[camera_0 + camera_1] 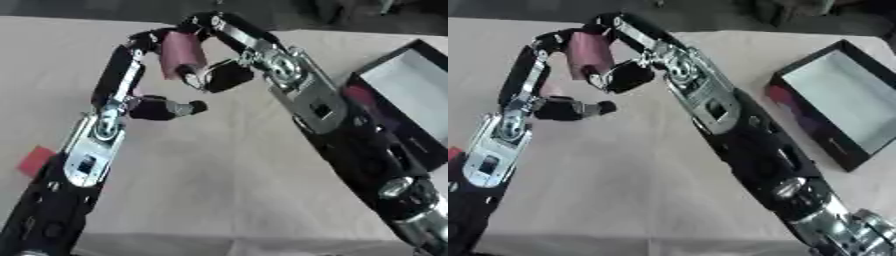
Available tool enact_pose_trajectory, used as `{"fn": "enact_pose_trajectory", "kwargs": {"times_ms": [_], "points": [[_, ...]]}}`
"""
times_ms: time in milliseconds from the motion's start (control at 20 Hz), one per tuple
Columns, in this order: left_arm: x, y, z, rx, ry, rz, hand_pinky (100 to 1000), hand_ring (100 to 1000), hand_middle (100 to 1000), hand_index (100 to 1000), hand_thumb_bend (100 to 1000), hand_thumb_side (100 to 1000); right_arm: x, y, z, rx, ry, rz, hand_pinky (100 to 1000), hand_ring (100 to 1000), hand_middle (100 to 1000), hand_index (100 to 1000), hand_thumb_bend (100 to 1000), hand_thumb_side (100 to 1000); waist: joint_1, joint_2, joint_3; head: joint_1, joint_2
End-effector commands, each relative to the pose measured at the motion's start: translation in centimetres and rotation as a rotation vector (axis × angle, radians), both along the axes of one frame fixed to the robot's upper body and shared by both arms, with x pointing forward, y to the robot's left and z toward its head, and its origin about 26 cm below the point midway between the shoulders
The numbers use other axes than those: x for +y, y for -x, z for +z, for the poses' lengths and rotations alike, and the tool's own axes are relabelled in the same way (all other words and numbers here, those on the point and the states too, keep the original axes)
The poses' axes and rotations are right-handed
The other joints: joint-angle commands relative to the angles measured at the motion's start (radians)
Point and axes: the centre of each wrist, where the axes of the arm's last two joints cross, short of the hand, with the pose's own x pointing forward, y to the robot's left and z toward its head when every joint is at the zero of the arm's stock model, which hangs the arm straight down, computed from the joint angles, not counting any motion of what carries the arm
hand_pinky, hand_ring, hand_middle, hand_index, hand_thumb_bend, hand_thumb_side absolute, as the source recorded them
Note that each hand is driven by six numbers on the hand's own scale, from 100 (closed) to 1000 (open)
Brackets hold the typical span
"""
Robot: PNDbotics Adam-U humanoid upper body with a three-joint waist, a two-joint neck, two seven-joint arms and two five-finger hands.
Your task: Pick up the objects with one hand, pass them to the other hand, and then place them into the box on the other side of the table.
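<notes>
Both of my hands meet on one thing right now: a dark pink block (181, 54), held up over the far middle of the table (219, 175), well to the left of the box (846, 95). My left hand (144, 75) has its fingers arched over the block's top left, with the thumb sticking out below, apart from the block. My right hand (229, 55) comes from the box side, its fingers curled over the block's top right and its thumb pad under the lower end. So the block sits pinched between the two hands, and I cannot tell which one carries the weight.

I judge this to be the handover itself, midway through the task: the pick-up is done, the placing is not. The box stands open and pale inside, near the right edge of the table, with something reddish along its near wall that I cannot make out. A small red thing (35, 160) lies far from the box, at the table's left edge beside my left forearm; probably another thing to fetch later.

The next move calls for my right fingers to close properly on the block before my left fingers spread and draw away. Then the right arm must swing toward the box and lower the block inside. The risk is a slip if the left hand lets go too early.
</notes>
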Motion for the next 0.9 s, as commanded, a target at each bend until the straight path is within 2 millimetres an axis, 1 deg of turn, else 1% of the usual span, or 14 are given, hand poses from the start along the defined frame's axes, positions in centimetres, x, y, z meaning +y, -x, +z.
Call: {"fn": "enact_pose_trajectory", "kwargs": {"times_ms": [50, 300, 600, 750, 900], "points": [[0.3, -0.3, 0.6, -0.011, 0.037, 0.058, 741, 567, 585, 857, 841, 309, -0.7, 0.6, 1.8, -0.031, -0.031, 0.017, 958, 737, 484, 540, 100, 100, 0.003, -0.015, -0.002, 0.002, -0.001], [0.5, -0.4, 0.2, 0.001, 0.072, 0.114, 735, 559, 576, 853, 843, 316, -1.5, 1.0, 2.3, -0.02, -0.056, 0.016, 960, 738, 486, 541, 100, 100, 0.004, -0.015, -0.007, 0.002, 0.0], [0.9, -0.5, -0.1, 0.009, 0.08, 0.134, 734, 558, 574, 850, 840, 325, -2.8, 1.5, 3.4, -0.021, -0.1, 0.007, 962, 740, 488, 544, 100, 100, 0.003, -0.016, -0.013, -0.001, 0.001], [1.5, -0.5, -0.1, 0.009, 0.079, 0.15, 734, 557, 573, 842, 837, 331, -4.4, 1.7, 4.3, -0.031, -0.142, -0.017, 963, 741, 490, 547, 100, 100, 0.002, -0.019, -0.018, -0.012, 0.001], [2.3, -0.4, -0.1, -0.002, 0.081, 0.172, 732, 554, 570, 831, 831, 335, -6.5, 1.8, 4.7, -0.033, -0.183, -0.064, 965, 743, 493, 549, 100, 100, 0.002, -0.022, -0.025, -0.024, 0.001]]}}
